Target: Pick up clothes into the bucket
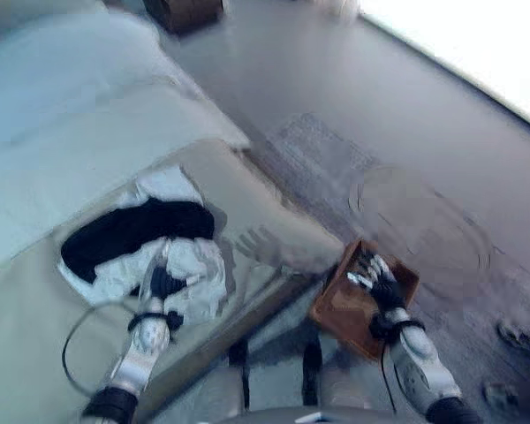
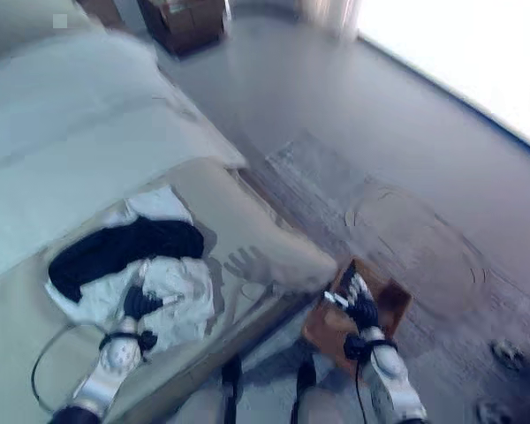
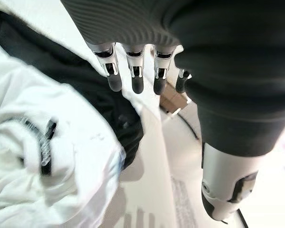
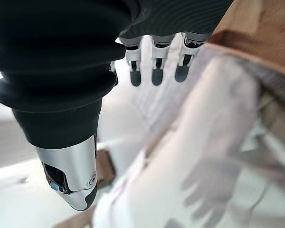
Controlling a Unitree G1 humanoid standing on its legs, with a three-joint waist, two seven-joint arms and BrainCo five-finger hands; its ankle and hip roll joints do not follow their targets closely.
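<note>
Left hand (image 1: 162, 283) hovered open over clothes (image 1: 146, 243) on sofa (image 1: 35, 177); right hand (image 1: 382, 284) open above wooden box (image 1: 353, 305), both empty.

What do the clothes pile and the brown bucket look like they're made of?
The white garment and black garment look like soft matte fabric, since they crumple in folds. The bucket looks like rigid wood or board: flat brown sides, square corners; which one I can't tell.

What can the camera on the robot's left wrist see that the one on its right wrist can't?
Left wrist view alone: the white garment and the black garment lying together on the sofa, past the left hand. Right wrist view alone: the brown wooden bucket beside the right hand. Both show straight silver fingers and the pale sofa.
</note>
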